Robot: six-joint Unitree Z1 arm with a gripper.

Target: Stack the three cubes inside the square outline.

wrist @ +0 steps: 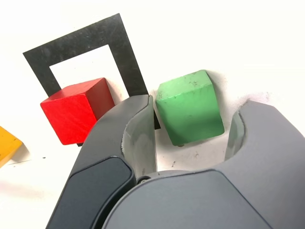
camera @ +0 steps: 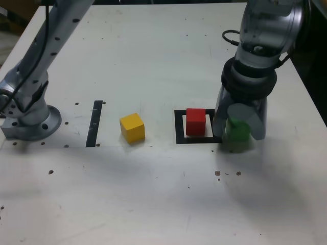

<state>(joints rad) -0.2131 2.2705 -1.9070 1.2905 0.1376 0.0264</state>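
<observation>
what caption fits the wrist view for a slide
Open gripper straddling the green cube just outside the square outline, red cube inside it.

Red cube [camera: 195,121], yellow cube [camera: 132,127], green cube [camera: 237,130]. Black square outline [camera: 179,127] with pale centre. Black strip [camera: 94,123]. White surface [camera: 153,56], dark-speckled. Grey jaws.
</observation>
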